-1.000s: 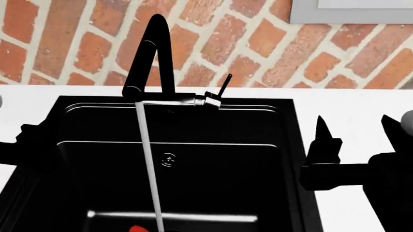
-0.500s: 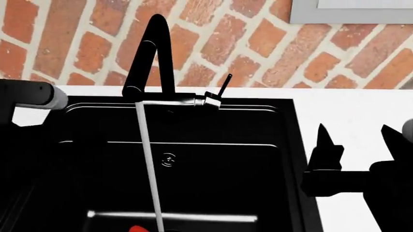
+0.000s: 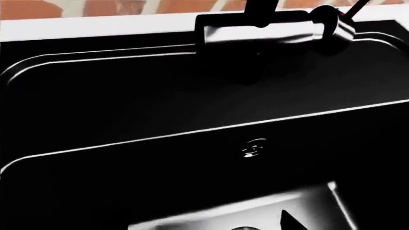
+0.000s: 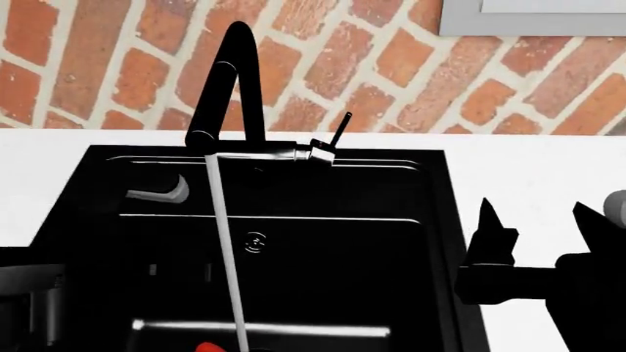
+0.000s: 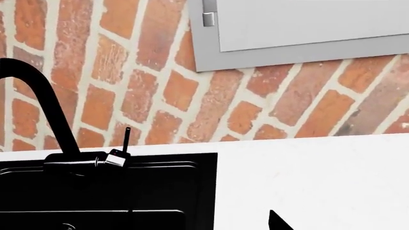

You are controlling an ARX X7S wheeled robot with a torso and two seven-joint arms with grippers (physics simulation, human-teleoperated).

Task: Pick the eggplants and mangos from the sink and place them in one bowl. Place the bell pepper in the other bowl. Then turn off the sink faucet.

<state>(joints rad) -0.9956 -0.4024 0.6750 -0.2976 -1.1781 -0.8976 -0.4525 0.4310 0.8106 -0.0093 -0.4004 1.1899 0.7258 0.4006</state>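
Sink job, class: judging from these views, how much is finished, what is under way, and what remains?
Nothing looks finished. Water runs from the faucet, its lever untouched. A red item, perhaps the bell pepper, lies in the sink. No bowls, eggplants or mangos show. The right hand hangs open and empty over the counter; the left hand is at the left of the sink. All sorting and shut-off remain.

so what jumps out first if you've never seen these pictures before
The white stream of water pouring from the tall black faucet into the black sink grabs the eye, set against the red brick wall behind. Next, the right gripper stands open over the white counter beside the sink. A small red thing peeks out at the near edge of the basin.
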